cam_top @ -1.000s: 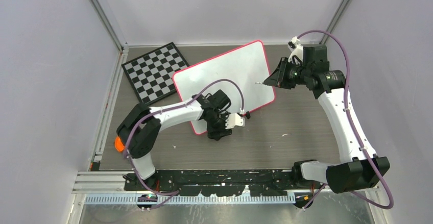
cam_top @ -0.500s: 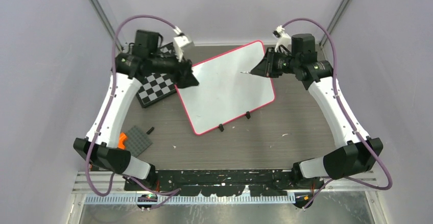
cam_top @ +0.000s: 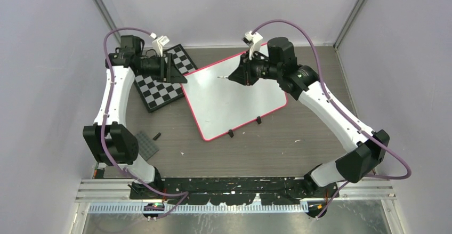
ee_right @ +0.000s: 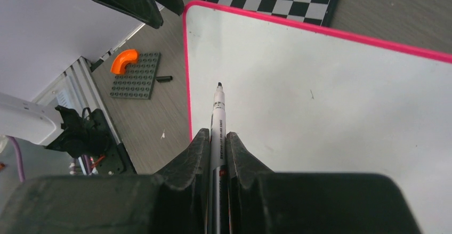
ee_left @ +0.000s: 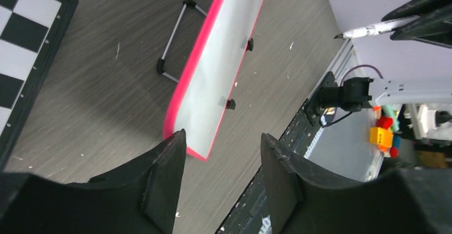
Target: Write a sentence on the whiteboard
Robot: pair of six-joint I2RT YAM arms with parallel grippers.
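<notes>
Right pincer (cam_top: 236, 76) is clamped tight on the marker (ee_right: 217, 114), its tip over the whiteboard (cam_top: 240, 98) near the far left corner; contact, I cannot tell. Left pincer (cam_top: 181, 77) hangs just off that same corner, fingers apart. The whiteboard rests on the worktop (cam_top: 298, 132), with the chessboard (cam_top: 160, 93) beside its left edge.

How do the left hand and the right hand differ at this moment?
The left hand is open and empty, while the right hand is shut on a marker. The left hand hangs above the chessboard, beside the whiteboard's edge, while the right hand holds the marker tip over the blank whiteboard. Both are raised at the far side of the table, facing each other.
</notes>
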